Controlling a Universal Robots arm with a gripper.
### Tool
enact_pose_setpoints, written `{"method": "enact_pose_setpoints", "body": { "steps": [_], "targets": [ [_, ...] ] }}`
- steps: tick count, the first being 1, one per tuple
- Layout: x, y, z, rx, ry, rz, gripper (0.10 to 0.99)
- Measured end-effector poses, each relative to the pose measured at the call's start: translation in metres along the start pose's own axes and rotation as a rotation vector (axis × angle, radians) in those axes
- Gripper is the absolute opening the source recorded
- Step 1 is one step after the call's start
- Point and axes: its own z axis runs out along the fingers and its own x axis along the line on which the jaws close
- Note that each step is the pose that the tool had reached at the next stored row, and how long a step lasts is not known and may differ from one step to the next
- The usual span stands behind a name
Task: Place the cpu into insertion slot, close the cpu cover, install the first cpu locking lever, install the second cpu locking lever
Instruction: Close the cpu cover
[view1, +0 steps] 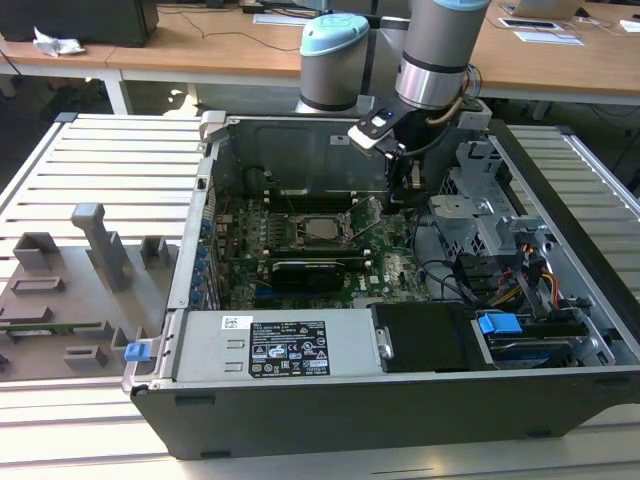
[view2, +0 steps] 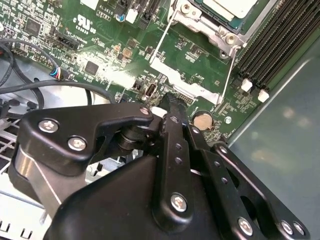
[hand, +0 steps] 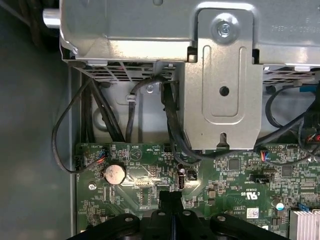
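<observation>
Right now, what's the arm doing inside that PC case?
The Universal Robots arm is reaching into the open PC case. Its gripper is shut and empty, low over the green motherboard beside the socket. The cpu sits in the socket, and the cpu cover appears raised open beside it. Two thin wire locking levers stick out, apparently unlatched.

Light wooden desks (view1: 200, 45) stand behind the grey slatted worktable (view1: 110, 150), papers (view1: 545, 35) on them.

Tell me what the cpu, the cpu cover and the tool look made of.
The cpu: dull silver-grey metal top, matte, evenly pale. The cpu cover: likely bright plated steel, glinting at its edges. The tool: matte black, metal or hard plastic, with silvery screws.
</observation>
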Motion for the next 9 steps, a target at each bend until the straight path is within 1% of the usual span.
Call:
{"method": "enact_pose_setpoints", "body": {
  "steps": [6,9],
  "targets": [
    [0.0,-0.0109,0.0003,0.0,-0.0002,0.0,0.106],
    [0.0,-0.0143,0.0005,0.0,0.0,0.0,0.106]
  ]
}}
